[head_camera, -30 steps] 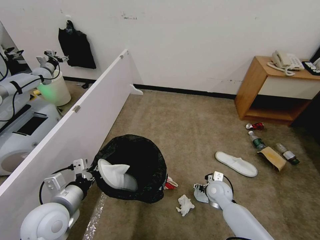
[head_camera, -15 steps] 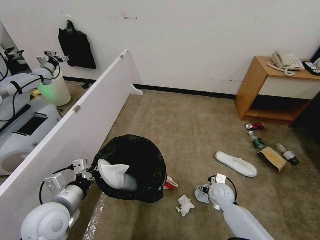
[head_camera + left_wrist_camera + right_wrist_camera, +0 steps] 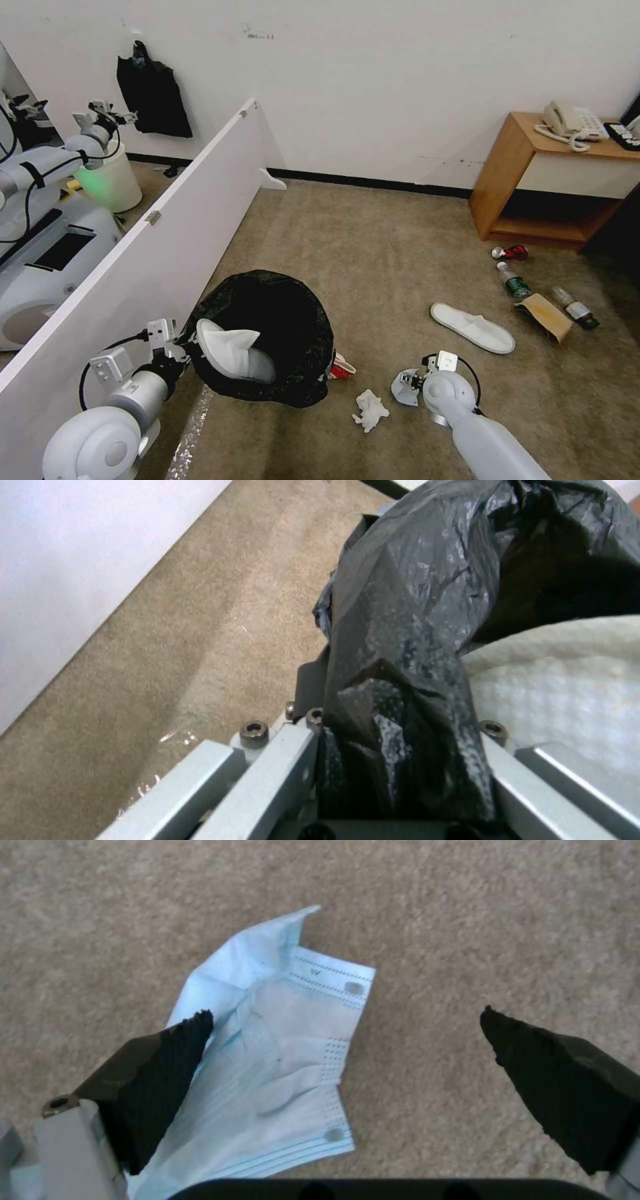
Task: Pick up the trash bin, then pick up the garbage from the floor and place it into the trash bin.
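The trash bin (image 3: 287, 313), lined with a glossy black bag (image 3: 413, 605), hangs tilted at lower left with a white slipper (image 3: 230, 350) inside. My left gripper (image 3: 175, 350) is shut on the bag-covered rim (image 3: 393, 760). My right gripper (image 3: 408, 387) is open just above the carpet, its fingers either side of a pale blue face mask (image 3: 287, 1055); one fingertip (image 3: 193, 1025) overlaps the mask's edge. Other garbage on the floor: a tissue wad (image 3: 370, 410), a red-white carton (image 3: 341, 367) beside the bin, a slipper (image 3: 472, 327), a red can (image 3: 510, 252), two bottles (image 3: 515, 281) and a brown paper bag (image 3: 545, 315).
A white partition board (image 3: 153, 247) runs along the left, close behind the bin. A wooden side table (image 3: 553, 180) with a telephone (image 3: 572, 123) stands at the right wall. Beyond the partition are another robot and a green-glowing bucket (image 3: 110, 180). Open carpet lies in the middle.
My right gripper has shifted a little to the right and nearer to me, staying low over the face mask. The left gripper and the bin have not moved.
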`<state>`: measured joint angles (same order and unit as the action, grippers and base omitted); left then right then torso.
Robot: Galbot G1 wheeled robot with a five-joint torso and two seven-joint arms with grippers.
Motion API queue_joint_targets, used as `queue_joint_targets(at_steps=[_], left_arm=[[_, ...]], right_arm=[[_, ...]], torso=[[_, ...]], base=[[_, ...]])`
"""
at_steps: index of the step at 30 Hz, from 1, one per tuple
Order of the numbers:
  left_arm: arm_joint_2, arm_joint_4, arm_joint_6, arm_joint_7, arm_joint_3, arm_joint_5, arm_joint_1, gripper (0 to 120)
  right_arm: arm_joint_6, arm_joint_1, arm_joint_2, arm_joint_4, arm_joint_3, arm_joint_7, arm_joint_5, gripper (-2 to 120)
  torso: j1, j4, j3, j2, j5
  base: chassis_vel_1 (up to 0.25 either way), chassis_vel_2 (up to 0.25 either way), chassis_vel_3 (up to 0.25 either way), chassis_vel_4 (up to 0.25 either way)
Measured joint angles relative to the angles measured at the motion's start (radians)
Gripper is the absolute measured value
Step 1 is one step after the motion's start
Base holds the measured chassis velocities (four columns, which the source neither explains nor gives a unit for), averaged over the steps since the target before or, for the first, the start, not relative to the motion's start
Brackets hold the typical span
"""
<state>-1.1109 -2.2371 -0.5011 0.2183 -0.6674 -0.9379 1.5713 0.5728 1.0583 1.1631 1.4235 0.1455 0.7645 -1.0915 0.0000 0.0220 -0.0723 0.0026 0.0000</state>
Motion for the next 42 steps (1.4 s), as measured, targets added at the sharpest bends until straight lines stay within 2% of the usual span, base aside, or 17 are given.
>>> queue_joint_targets(at_steps=[22,24,27,30,31,33,34,36,37,40,42], left_arm=[[-0.004,-0.008,0.014,-0.014,-0.01,0.008,0.01,4],[-0.006,-0.007,0.015,-0.017,-0.009,0.011,0.012,4],[-0.007,-0.006,0.016,-0.018,-0.009,0.012,0.012,4],[-0.008,-0.003,0.018,-0.021,-0.009,0.014,0.011,4],[-0.008,-0.003,0.018,-0.021,-0.009,0.014,0.011,4],[-0.009,0.0,0.019,-0.022,-0.008,0.015,0.011,4],[-0.009,0.0,0.019,-0.022,-0.008,0.015,0.011,4],[-0.01,0.0,0.02,-0.023,-0.008,0.017,0.011,4],[-0.01,0.0,0.02,-0.023,-0.008,0.017,0.011,4],[-0.013,0.001,0.02,-0.027,-0.006,0.022,0.013,4],[-0.014,0.001,0.021,-0.028,-0.006,0.024,0.013,4]], right_arm=[[0.003,-0.001,0.025,0.017,-0.039,-0.018,0.0,99],[0.003,-0.002,0.027,0.011,-0.039,-0.03,0.007,91],[0.002,-0.003,0.026,0.009,-0.039,-0.035,0.007,86],[-0.005,-0.007,0.025,0.006,-0.04,-0.048,0.009,67],[-0.005,-0.007,0.025,0.006,-0.04,-0.048,0.009,67],[-0.008,-0.008,0.026,0.004,-0.042,-0.052,0.01,57],[-0.008,-0.008,0.026,0.004,-0.042,-0.052,0.01,57],[-0.012,-0.01,0.027,0.002,-0.044,-0.056,0.012,46],[-0.012,-0.01,0.027,0.002,-0.044,-0.056,0.012,46],[-0.014,-0.013,0.031,-0.002,-0.046,-0.058,0.013,31],[-0.014,-0.014,0.032,-0.003,-0.046,-0.06,0.014,26]], torso=[[0.0,0.0,0.0,0.0,0.0],[0.0,0.0,0.0,0.0,0.0],[0.0,0.0,0.0,0.0,0.0],[0.0,0.0,0.0,0.0,0.0],[0.0,0.0,0.0,0.0,0.0],[0.0,0.0,0.0,0.0,0.0],[0.0,0.0,0.0,0.0,0.0],[0.0,0.0,0.0,0.0,0.0],[0.0,0.0,0.0,0.0,0.0],[0.0,0.0,0.0,0.0,0.0],[0.0,0.0,0.0,0.0,0.0]], base=[[0.0,0.0,0.0,0.0],[0.0,0.0,0.0,0.0],[0.0,0.0,0.0,0.0],[0.0,0.0,0.0,0.0],[0.0,0.0,0.0,0.0],[0.0,0.0,0.0,0.0],[0.0,0.0,0.0,0.0],[0.0,0.0,0.0,0.0],[0.0,0.0,0.0,0.0],[0.0,0.0,0.0,0.0],[0.0,0.0,0.0,0.0]])
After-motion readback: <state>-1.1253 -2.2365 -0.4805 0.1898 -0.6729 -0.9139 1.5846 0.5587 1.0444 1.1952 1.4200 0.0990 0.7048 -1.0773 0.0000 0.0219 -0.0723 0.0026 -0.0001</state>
